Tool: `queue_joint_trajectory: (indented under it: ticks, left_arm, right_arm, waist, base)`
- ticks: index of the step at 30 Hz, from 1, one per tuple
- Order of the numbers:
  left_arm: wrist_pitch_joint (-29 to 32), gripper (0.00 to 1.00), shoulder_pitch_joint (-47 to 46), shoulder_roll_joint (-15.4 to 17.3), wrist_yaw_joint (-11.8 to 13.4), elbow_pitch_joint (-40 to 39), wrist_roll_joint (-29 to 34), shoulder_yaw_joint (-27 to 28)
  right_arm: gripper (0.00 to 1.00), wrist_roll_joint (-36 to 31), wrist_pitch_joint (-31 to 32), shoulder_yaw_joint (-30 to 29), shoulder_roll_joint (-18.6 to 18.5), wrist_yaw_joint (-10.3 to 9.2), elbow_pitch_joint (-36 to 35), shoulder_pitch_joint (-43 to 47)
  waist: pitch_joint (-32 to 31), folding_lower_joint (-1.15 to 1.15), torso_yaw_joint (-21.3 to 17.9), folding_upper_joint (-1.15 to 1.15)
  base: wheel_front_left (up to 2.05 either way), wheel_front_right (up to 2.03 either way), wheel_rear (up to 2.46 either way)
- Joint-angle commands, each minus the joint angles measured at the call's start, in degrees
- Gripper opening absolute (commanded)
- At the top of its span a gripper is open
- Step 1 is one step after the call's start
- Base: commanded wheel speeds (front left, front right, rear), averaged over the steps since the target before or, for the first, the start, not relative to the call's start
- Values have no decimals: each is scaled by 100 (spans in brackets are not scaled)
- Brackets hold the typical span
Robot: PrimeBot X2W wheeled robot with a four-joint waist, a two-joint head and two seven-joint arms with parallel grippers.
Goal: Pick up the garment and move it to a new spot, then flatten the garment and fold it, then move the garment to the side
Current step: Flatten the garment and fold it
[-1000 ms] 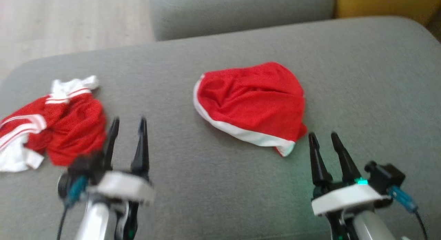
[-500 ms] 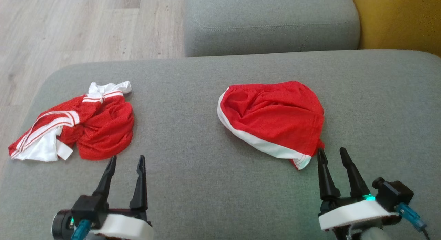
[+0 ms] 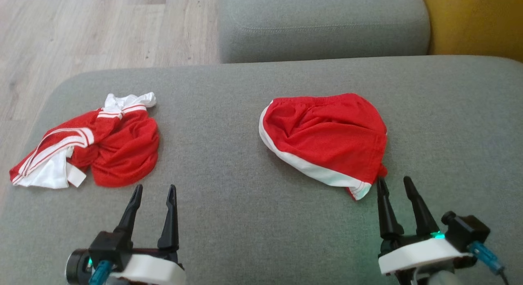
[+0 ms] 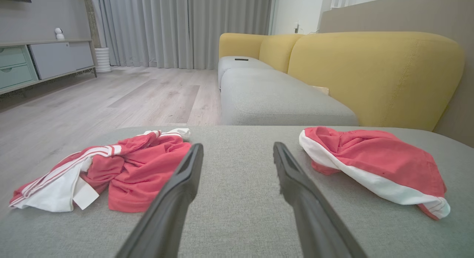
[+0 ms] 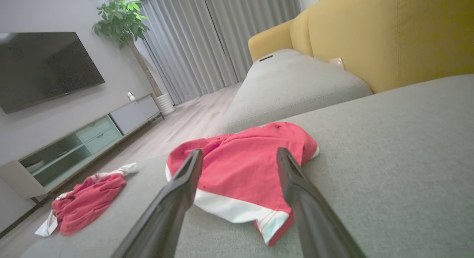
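Seat cushion [image 3: 245, 236]: a broad grey upholstered surface carried both garments and took up most of the head view.
Floor [image 3: 81, 27]: pale wood boards lay beyond the cushion's far left edge.
Far cushion [image 3: 322, 23]: a second grey seat sat behind the first, against a yellow backrest [image 3: 474, 23].
Red shorts [image 3: 327, 138]: they lay right of centre on the seat cushion in a rounded, rumpled heap. A white band ran along the near edge and one corner pointed toward the robot.
Crumpled garment [image 3: 94, 146]: a red-and-white bundle lay well apart from the shorts, near the cushion's left edge, with white fabric spilling out at the near-left.
Right end effector [image 3: 394, 180]: the fingers were spread and empty, with their tips just beside the near corner of the shorts. Contact could not be made out.
Left end effector [image 3: 155, 189]: the fingers were spread and empty, near the crumpled garment's front edge but apart from it.
Done: nothing visible, since neither piece was lifted, flattened or folded.
Left: the whole sequence of pick-up, relocation, flattening, folding and setting aside.
Likely target: the shorts, judging by where the right fingers were, though that was not certain.
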Motion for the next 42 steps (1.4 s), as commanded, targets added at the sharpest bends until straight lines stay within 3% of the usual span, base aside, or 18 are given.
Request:
queue_joint_trajectory:
  ticks: [1, 7, 21, 33, 35, 36, 37, 42]
  left_arm:
    - [-70, 100, -290, -32, 19, -145, -27, 161]
    - [-70, 100, -351, -33, -32, -39, -37, 31]
    - [-70, 100, -636, -33, -81, 91, -70, -132]
    - [-70, 100, -725, -33, -49, 153, -153, -129]
    - [-70, 100, -728, -33, -48, 159, -155, -128]
    - [-70, 100, -731, -33, -50, 165, -152, -130]
    - [-70, 100, -733, -33, -51, 172, -147, -132]
    - [-70, 100, -711, -33, -33, 175, -132, -99]
  right_arm:
    - [100, -71, -63, 115, -21, 29, -86, -215]
    - [100, -52, -60, 119, -21, 29, 848, -456]
    - [100, 870, -62, 484, -21, 29, 2575, -1561]
    - [100, 1242, -63, 857, -21, 29, 2740, -1900]
    - [96, 1252, -63, 870, -21, 29, 2741, -1903]
    - [40, 1264, -63, 882, -21, 29, 2747, -1906]
    - [0, 1279, -63, 893, -21, 29, 2749, -1909]
    - [0, 1060, -63, 742, -21, 29, 2584, -1864]
  waist:
    - [37, 0, 15, 0]
    - [200, 0, 89, 0]
    - [630, 0, 302, 0]
    - [683, 0, 219, 0]
    - [681, 0, 205, 0]
    - [677, 0, 191, 0]
    - [669, 0, 177, 0]
    - [600, 0, 47, 0]
  base:
    - [0, 0, 0]
    - [0, 0, 0]
    - [0, 0, 0]
    - [0, 0, 0]
    - [0, 0, 0]
    - [0, 0, 0]
    - [0, 0, 0]
    - [0, 0, 0]
